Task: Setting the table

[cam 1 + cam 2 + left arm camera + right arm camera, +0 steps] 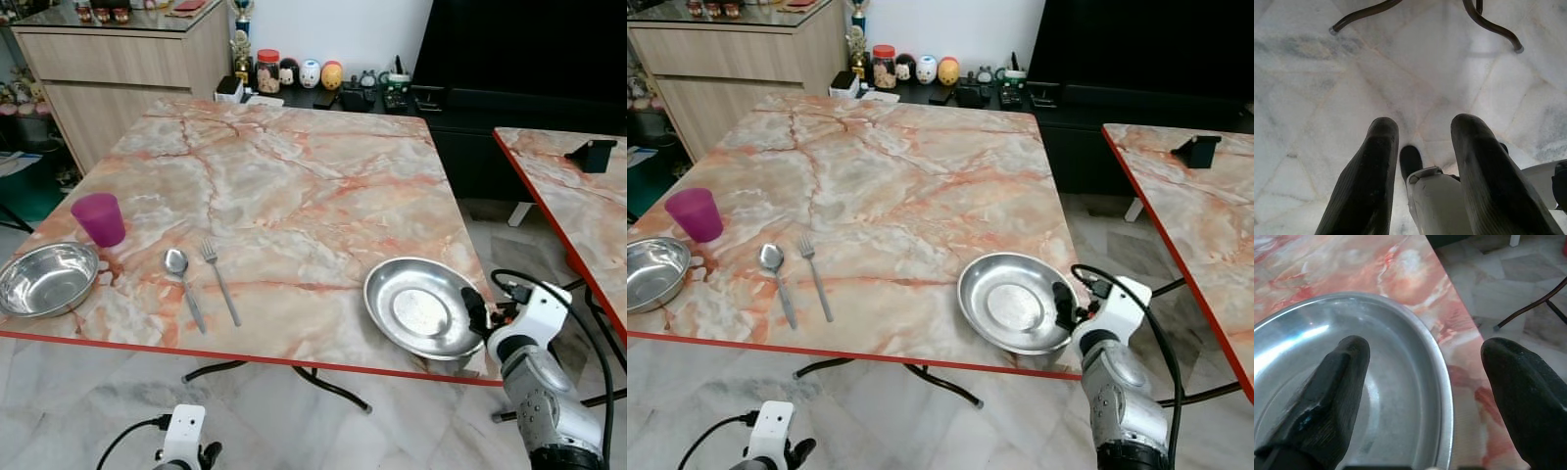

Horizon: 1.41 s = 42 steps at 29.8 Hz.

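So I'm looking at a square pink-and-orange marble-pattern table with a red edge (294,186), and my right gripper (1422,377) is moving at the near right corner of it, straddling the rim of a shallow round steel plate (419,305). From the right wrist cam the two black fingers are spread wide apart: one finger (1327,382) sits over the inside of the plate, the other hangs outside the rim over the table edge, so it's released, not pinching anything. The plate sits flat on the table close to the front edge. Over on the left side there's a steel spoon (182,281) and a steel fork (220,278) lying side by side, near each other but not touching, handles pointing toward me. Further left is a round steel bowl (44,278) right at the near left corner, and a translucent purple plastic cup (99,217) stands upright just behind it. My left gripper (1425,147) hangs down below table height, pointed at the pale marble floor tiles (1400,78) with the fingers apart and nothing between them. A second table with the same marble top (578,196) stands off to the right.
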{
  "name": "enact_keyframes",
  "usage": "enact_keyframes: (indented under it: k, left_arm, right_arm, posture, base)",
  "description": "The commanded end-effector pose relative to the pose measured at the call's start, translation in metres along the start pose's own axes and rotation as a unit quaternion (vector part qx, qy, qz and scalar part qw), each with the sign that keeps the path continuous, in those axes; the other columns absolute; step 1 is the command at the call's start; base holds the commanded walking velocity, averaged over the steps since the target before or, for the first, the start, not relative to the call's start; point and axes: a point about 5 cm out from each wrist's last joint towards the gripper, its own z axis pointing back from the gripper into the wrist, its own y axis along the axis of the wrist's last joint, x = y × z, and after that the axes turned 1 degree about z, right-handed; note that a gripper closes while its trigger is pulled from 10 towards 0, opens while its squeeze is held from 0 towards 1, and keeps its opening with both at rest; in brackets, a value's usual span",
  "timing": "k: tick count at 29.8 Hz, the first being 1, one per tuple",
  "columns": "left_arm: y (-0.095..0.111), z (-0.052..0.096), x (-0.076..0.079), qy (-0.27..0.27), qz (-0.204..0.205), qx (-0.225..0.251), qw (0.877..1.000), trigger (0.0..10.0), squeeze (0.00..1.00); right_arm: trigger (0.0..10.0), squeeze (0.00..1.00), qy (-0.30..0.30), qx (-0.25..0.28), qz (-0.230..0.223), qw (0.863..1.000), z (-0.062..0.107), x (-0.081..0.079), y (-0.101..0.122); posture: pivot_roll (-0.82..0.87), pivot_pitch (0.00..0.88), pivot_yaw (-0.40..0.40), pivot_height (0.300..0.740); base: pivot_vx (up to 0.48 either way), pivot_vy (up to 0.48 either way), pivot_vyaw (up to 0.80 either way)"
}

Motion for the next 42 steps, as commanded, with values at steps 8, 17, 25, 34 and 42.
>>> enact_keyframes:
  k: [8, 17, 25, 34, 42]
  left_arm:
    - [-0.004, 0.001, 0.001, -0.008, -0.021, -0.013, 1.000, 10.0, 0.00]
    - [-0.004, 0.001, 0.001, -0.008, -0.024, -0.013, 1.000, 10.0, 0.00]
    - [-0.004, 0.001, 0.002, -0.012, -0.031, -0.013, 0.999, 10.0, 0.00]
    - [-0.004, 0.000, 0.003, -0.015, -0.039, -0.013, 0.999, 10.0, 0.00]
    - [-0.004, 0.000, 0.004, -0.018, -0.045, -0.013, 0.999, 10.0, 0.00]
  right_arm:
    - [10.0, 0.00, 0.018, -0.009, -0.007, 1.000, 0.001, -0.004, -0.004]
    - [10.0, 0.00, 0.012, -0.023, -0.015, 1.000, 0.003, 0.000, -0.014]
    - [0.7, 0.00, 0.013, -0.028, -0.017, 0.999, 0.003, -0.002, -0.017]
    - [8.8, 0.00, 0.020, -0.029, -0.019, 0.999, 0.002, -0.007, -0.019]
    - [10.0, 0.00, 0.031, -0.028, -0.028, 0.999, 0.000, -0.015, -0.018]
  posture:
    - [0.02, 0.000, -0.055, 0.736]
    - [0.02, 0.000, -0.054, 0.736]
    - [0.02, 0.000, -0.056, 0.736]
    - [0.02, 0.000, -0.054, 0.736]
    - [0.02, 0.000, -0.054, 0.736]
  base:
    - [0.000, 0.000, 0.00]
    - [0.000, 0.000, 0.00]
    - [0.000, 0.000, 0.00]
    - [0.000, 0.000, 0.00]
    - [0.000, 0.000, 0.00]
